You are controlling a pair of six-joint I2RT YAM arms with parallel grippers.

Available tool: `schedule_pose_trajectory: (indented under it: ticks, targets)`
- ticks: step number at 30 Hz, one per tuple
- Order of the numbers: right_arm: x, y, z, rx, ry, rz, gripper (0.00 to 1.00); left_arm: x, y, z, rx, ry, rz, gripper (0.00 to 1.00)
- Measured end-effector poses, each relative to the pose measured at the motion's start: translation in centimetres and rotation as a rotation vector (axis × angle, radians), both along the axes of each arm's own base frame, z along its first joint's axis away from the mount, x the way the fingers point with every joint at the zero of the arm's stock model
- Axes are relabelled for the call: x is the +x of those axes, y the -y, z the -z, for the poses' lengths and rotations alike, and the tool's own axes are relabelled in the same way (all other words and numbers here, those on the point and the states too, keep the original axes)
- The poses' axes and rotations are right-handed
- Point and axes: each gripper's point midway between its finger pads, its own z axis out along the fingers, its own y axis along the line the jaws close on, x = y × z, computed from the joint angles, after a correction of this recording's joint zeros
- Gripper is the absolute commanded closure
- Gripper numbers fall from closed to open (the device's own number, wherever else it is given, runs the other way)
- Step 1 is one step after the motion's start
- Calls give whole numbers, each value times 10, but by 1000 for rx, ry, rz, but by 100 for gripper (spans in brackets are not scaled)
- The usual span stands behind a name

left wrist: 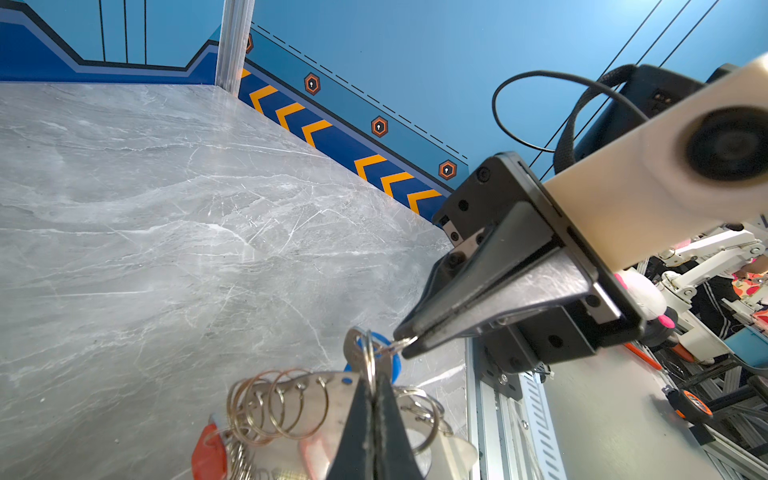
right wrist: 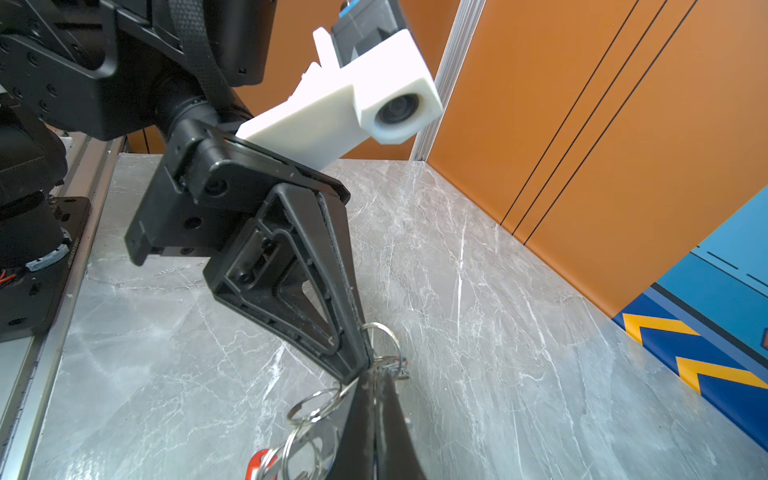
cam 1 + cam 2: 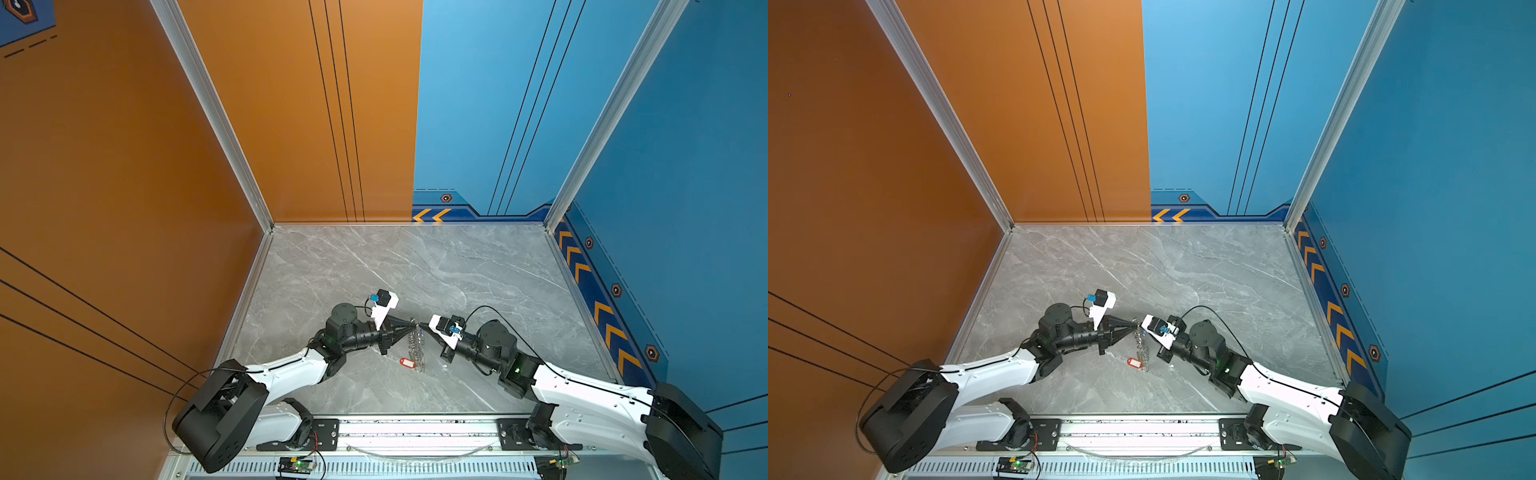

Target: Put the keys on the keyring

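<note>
Above marble tabletop (image 3: 415,270) between orange and blue walls (image 3: 291,124), left gripper (image 3: 409,325) clamps the keyring (image 3: 417,349); right gripper (image 3: 423,325) clamps a split ring (image 1: 397,346).

Counter (image 3: 415,266): grey marble, white veins.
Orange wall (image 3: 124,166): on the left claw (image 3: 410,323) side.
Blue wall (image 3: 685,145): on the right claw (image 3: 422,324) side.

Both top views look steeply down from 6 o'clock, covering the whole bench (image 3: 457,270). Wrist cameras sit close behind the left pincer (image 1: 371,384) and right pincer (image 2: 374,376), facing each other across the shared keyring (image 1: 332,399).
</note>
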Motion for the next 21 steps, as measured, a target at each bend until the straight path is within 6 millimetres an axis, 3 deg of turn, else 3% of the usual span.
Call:
schedule_pose_trajectory:
  ticks: [21]
  targets:
    - [-9,6,-6,35,-11,-21,100,3,0,-5,-14,29,-17,100]
